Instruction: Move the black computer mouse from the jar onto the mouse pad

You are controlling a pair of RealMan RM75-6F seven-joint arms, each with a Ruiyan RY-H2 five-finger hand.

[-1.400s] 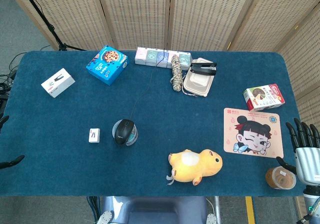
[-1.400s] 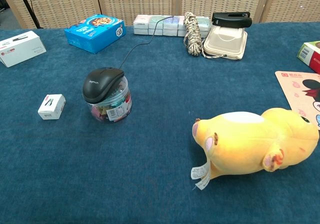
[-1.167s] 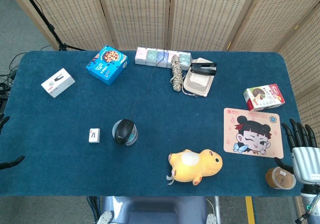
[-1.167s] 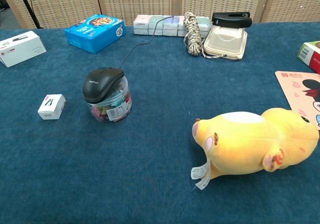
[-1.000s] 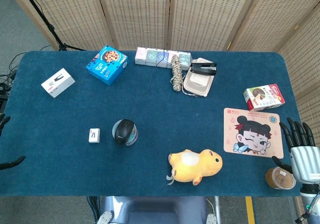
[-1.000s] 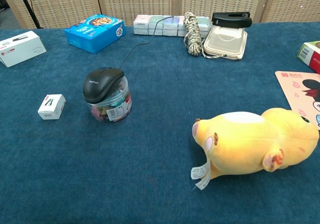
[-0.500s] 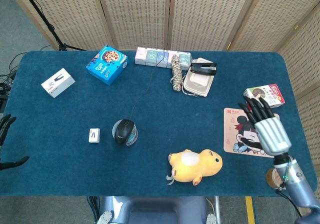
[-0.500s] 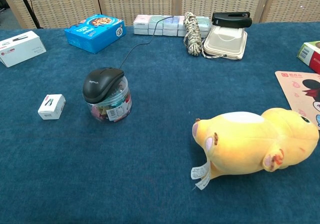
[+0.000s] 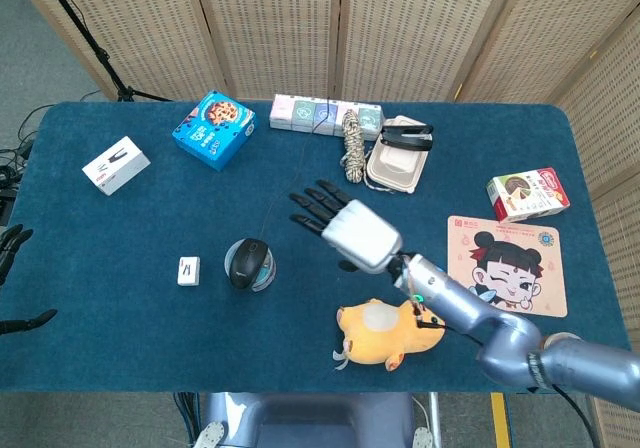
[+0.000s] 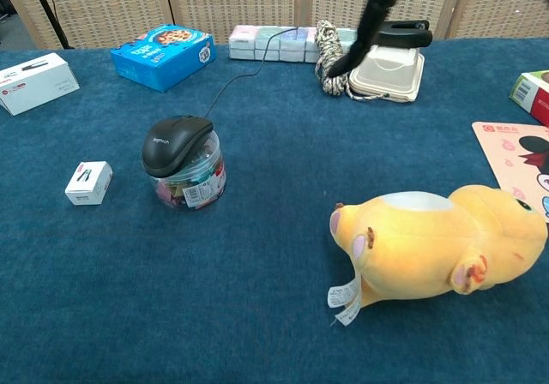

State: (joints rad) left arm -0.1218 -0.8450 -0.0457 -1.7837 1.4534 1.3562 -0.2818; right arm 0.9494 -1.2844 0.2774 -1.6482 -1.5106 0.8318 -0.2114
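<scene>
Two hands: right hand up over the middle of the table, left hand only a dark bit at the left edge of the head view
Right hand fingers: spread apart, holding nothing, pointing toward the mouse side
Left hand fingers: open, thumb well apart from the others, holding nothing
Black computer mouse: sitting on top of the jar, not touched by any hand
Mouse wire: running back to the row of pale boxes at the far edge
Jar: standing upright on the blue table, colourful bits inside
Mouse pad: flat near the right side of the table, cartoon face on it, well apart from the mouse
Yellow plush toy: lying between the jar and the mouse pad, right arm passing over it in the head view
Small white box: just left of the jar
Blue snack box: at the back left
White box: far left
Rope bundle: at the back, beside a pale lunch box
Red and green box: behind the mouse pad
</scene>
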